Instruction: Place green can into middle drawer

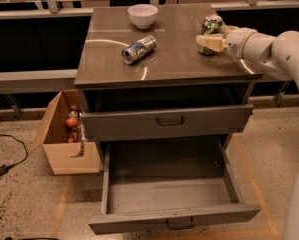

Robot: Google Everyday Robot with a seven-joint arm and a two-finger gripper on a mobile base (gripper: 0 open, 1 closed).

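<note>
speckled floor (24,194) around a grey-brown cabinet. nearest, well below my gripper and to its left, the middle drawer (169,196) stands pulled wide out, a cardboard box (71,156) left of it. up on the cabinet top (179,66), my gripper (207,42) meets the upright green can (211,24); i cannot tell whether it is clamped. a silver-blue can (138,49) lies to its left, a white bowl (142,15) beyond.

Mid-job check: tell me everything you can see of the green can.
The green can is slim, apparently metal, with a mottled green-and-white body and a silver top. It stands upright on the cabinet top, near its right rear corner. The gripper is at its lower body, covering part of it; contact cannot be judged.
</note>
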